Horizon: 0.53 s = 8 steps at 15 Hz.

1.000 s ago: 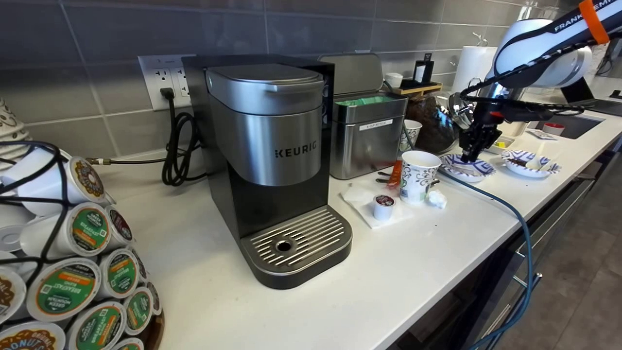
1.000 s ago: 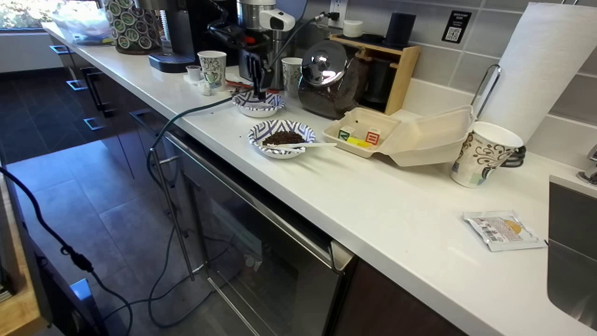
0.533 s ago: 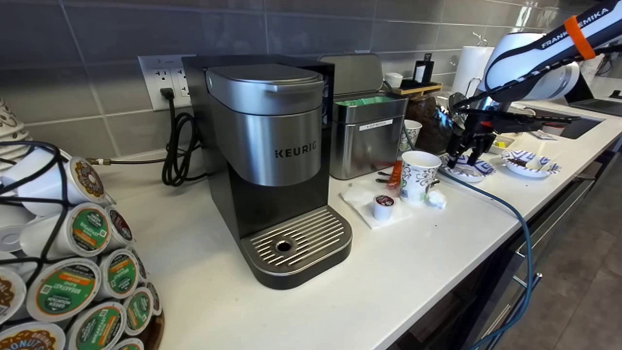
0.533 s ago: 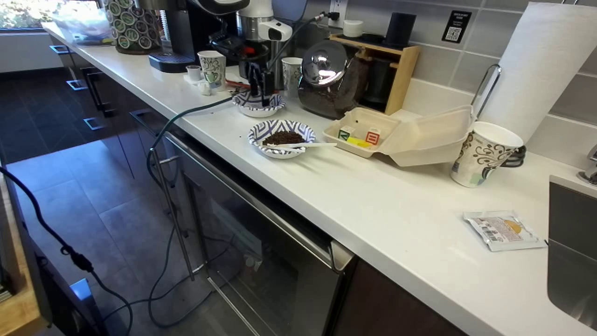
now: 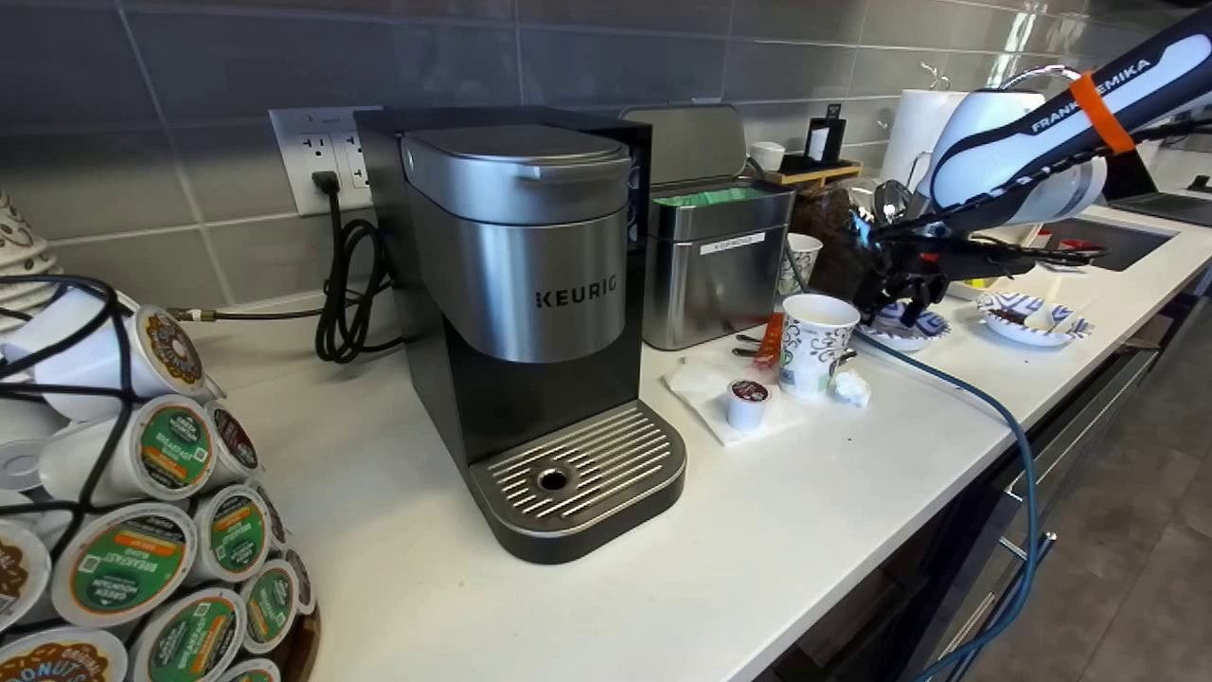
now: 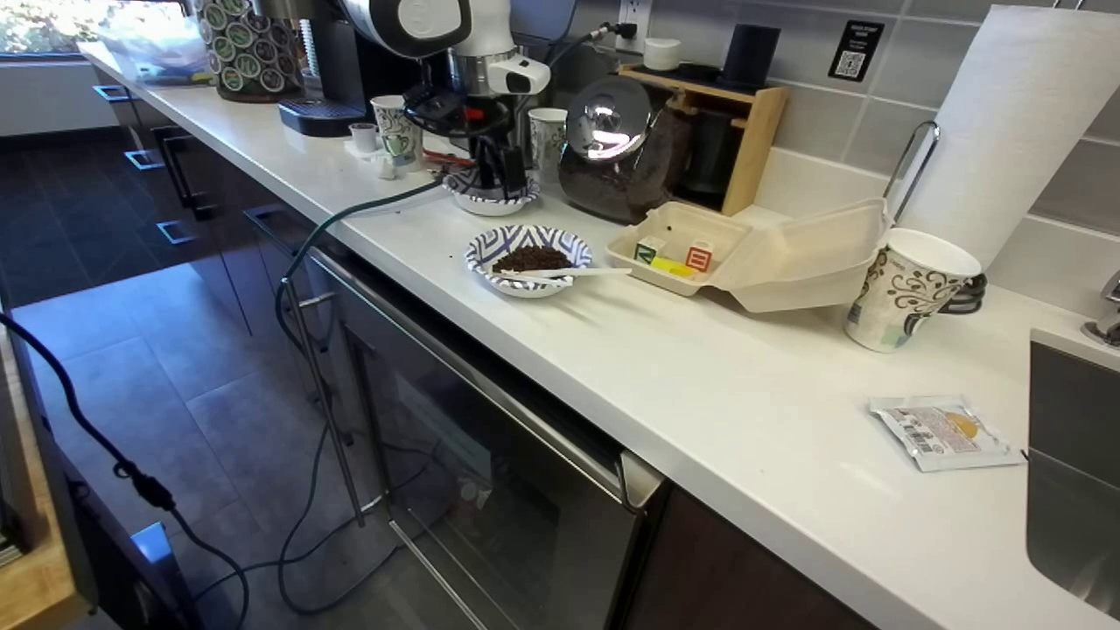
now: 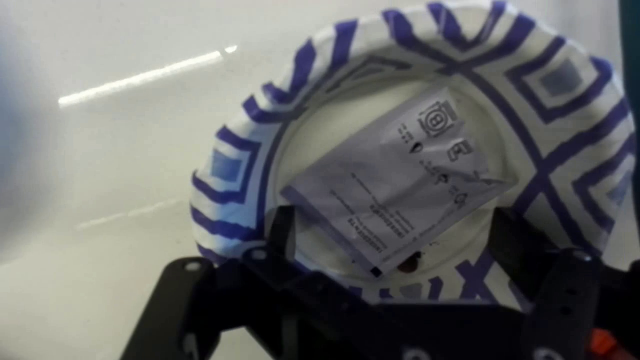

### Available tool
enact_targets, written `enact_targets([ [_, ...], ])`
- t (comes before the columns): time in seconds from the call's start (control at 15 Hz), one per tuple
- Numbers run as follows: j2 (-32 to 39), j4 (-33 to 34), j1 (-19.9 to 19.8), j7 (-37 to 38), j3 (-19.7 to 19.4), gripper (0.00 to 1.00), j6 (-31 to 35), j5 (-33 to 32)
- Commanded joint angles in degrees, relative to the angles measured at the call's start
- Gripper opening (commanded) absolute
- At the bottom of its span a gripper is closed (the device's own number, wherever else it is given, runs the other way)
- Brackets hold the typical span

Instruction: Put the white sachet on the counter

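Note:
In the wrist view the white sachet (image 7: 400, 175) lies flat inside a blue-and-white patterned bowl (image 7: 565, 132), printed side up. My gripper (image 7: 392, 222) is open over the bowl, one finger to each side of the sachet's lower corner, and nothing is gripped. From both exterior views the gripper (image 5: 888, 311) (image 6: 506, 185) reaches straight down at the bowl (image 5: 933, 328) (image 6: 492, 207) and hides most of its inside, so the sachet cannot be made out there. Beneath the bowl runs the off-white counter (image 5: 852, 511) (image 6: 744, 394).
A second patterned bowl (image 6: 577, 249) with dark grounds and a white spoon stands close by. Around the gripper are a paper cup (image 5: 816, 350), a glass jar (image 6: 604, 188) and a blue cable (image 5: 985, 393). A takeout box (image 6: 809, 258) and a silvery packet (image 6: 949, 435) lie toward the sink.
My gripper has opened and come lower, down to the bowl. The arm has moved a little sideways, and the bowl has shifted slightly toward the wall.

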Motion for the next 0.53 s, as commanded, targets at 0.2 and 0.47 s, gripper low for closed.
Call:
enact_targets([
  [0.2, 2.22, -0.05, 3.34, 5.84, -3.06, 0.69, 5.15, -4.91],
  [0.47, 1.83, -0.21, 4.14, 6.93, -3.47, 0.37, 5.49, -5.73],
])
